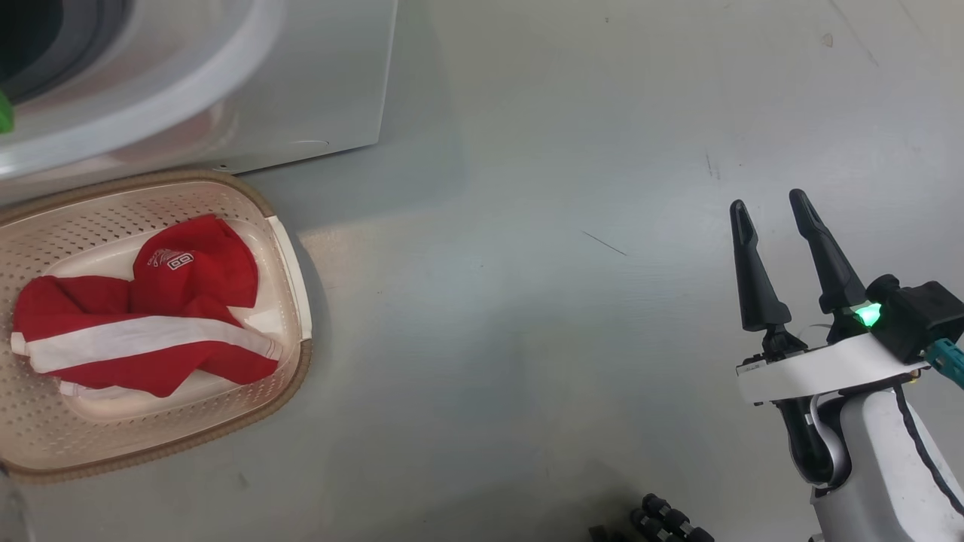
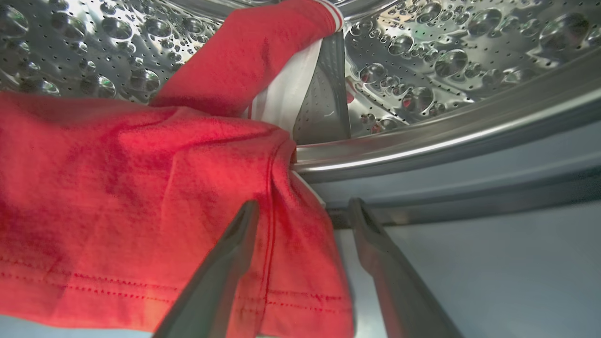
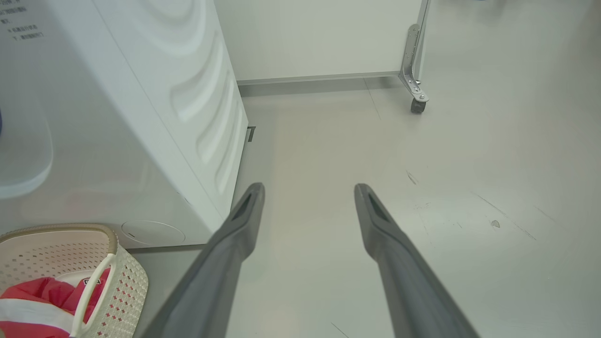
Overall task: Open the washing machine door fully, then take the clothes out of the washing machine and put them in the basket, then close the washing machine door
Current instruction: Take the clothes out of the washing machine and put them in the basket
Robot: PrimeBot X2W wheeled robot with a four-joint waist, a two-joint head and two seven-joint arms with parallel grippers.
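Note:
A red garment [image 2: 117, 188], one of the clothes, hangs out over the steel drum's lip [image 2: 422, 150] of the washing machine [image 1: 316, 75]. My left gripper [image 2: 304, 204] is open at its hanging hem, the left finger in front of the cloth and the right finger beside its edge. Another red garment with a white stripe [image 1: 188, 301] lies in the cream basket [image 1: 297, 376] on the floor before the machine. My right gripper [image 1: 768, 203] is open and empty over bare floor, well right of the basket. The washing machine door is in view at the top left of the head view.
In the right wrist view the machine's white side [image 3: 141, 117] and the basket [image 3: 127, 286] stand left of my right gripper [image 3: 308, 188]. A metal frame leg on a caster [image 3: 415, 101] stands by the far wall. Open grey floor stretches to the right.

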